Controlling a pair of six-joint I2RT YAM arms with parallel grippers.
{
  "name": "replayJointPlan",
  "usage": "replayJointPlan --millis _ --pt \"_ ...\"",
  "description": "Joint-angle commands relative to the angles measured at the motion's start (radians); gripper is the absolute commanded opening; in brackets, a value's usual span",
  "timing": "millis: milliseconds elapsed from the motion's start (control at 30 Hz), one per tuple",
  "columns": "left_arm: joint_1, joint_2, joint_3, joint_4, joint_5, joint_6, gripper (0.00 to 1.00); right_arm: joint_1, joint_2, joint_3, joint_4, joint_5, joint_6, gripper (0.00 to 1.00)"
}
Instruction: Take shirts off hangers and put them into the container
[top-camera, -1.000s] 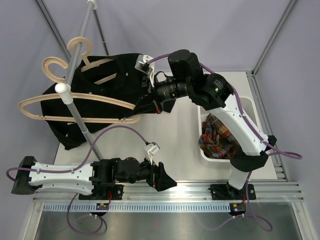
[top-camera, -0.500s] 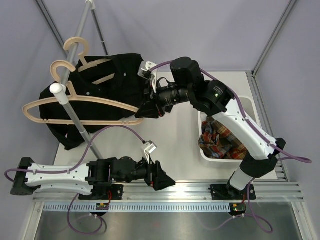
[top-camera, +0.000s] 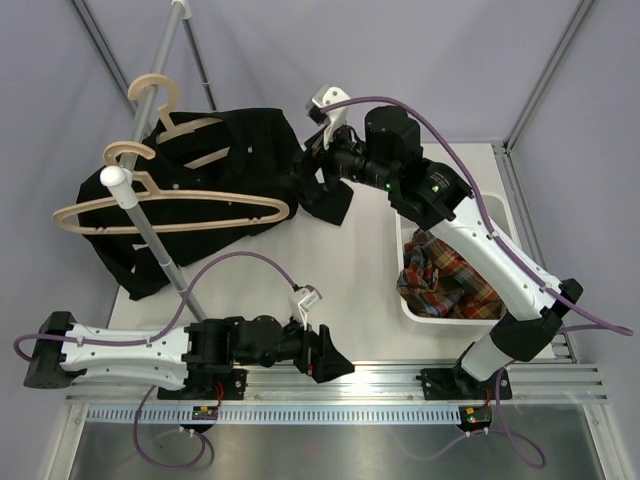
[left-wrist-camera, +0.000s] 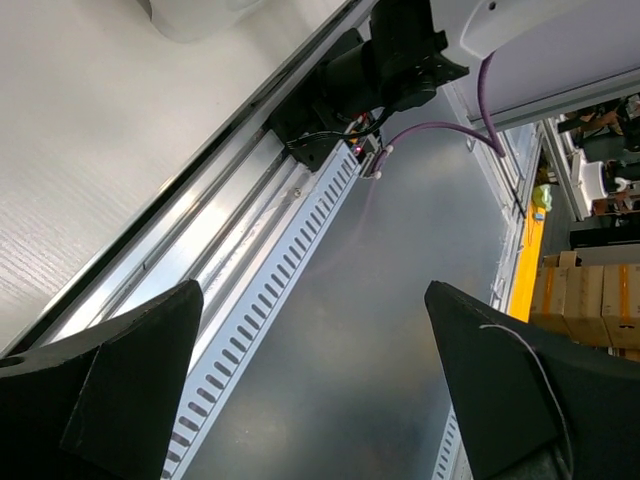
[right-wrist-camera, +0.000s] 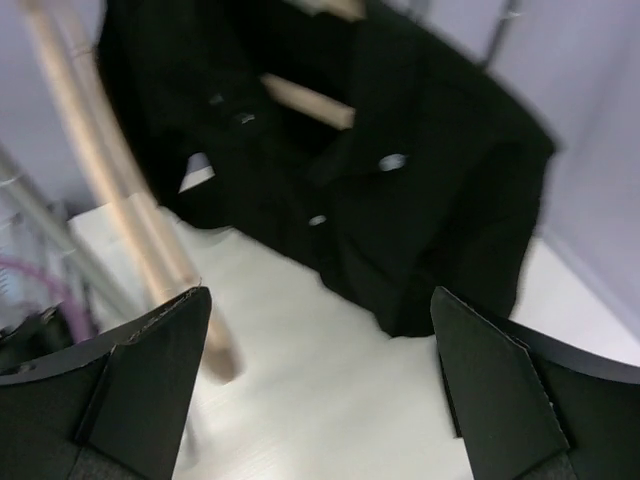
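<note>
The black shirt (top-camera: 215, 175) hangs on the rear hanger (top-camera: 195, 128) at the back left. A bare hanger (top-camera: 170, 212) hangs in front of it. My right gripper (top-camera: 322, 188) is open beside the shirt's right edge, with nothing between its fingers. In the right wrist view the black shirt (right-wrist-camera: 400, 180) and the bare hanger (right-wrist-camera: 110, 200) lie ahead of the open gripper (right-wrist-camera: 320, 380). The plaid shirt (top-camera: 440, 275) lies bundled in the white container (top-camera: 497, 208). My left gripper (top-camera: 325, 355) rests open near the front edge; in its wrist view the gripper (left-wrist-camera: 320, 380) is empty.
A grey metal rail (top-camera: 165, 60) runs diagonally at the left and carries both hangers. An aluminium rail with slots (top-camera: 350, 412) lines the front edge. My right arm (top-camera: 470, 235) arches over the container.
My right gripper has opened and drawn back up and to the right, away from the hanger's right end. The bare hanger has swung a little. The left arm has stayed put.
</note>
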Motion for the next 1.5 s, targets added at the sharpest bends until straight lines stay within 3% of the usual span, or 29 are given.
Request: replayJointPlan --millis 0,133,200,333,600,833,1000,1167,1467 --pt "-0.004 0.034 0.032 0.035 -0.01 0.009 0.99 -0.053 -0.019 -0.008 0.204 0.141 -0.012 0.99" --pt "-0.005 0.082 0.053 0.03 -0.012 0.022 0.98 -0.124 0.038 0.036 0.225 0.098 0.005 0.99" --pt "-0.005 0.094 0.056 0.048 -0.007 0.027 0.99 -0.173 0.096 0.077 0.219 -0.001 0.018 0.99" --pt "-0.005 0.094 0.058 0.055 0.003 0.03 0.99 -0.19 0.202 0.119 0.234 -0.092 -0.088 0.99" --pt "-0.007 0.018 -0.01 0.039 0.006 0.007 0.99 -0.199 0.438 0.28 0.207 -0.228 -0.225 0.85" --pt "-0.007 -0.03 -0.04 0.019 -0.001 -0.007 0.99 -0.202 0.504 0.335 0.257 -0.317 -0.229 0.89" --pt "-0.007 0.004 -0.024 0.024 0.017 0.004 0.99 -0.202 0.571 0.484 0.176 -0.308 -0.252 0.92" --pt "-0.005 0.042 -0.008 0.051 0.043 0.019 0.99 -0.2 0.44 0.302 0.248 -0.261 -0.257 0.94" --pt "-0.007 0.082 -0.01 0.099 0.063 0.016 0.99 -0.202 0.282 0.185 0.248 -0.195 -0.28 0.94"
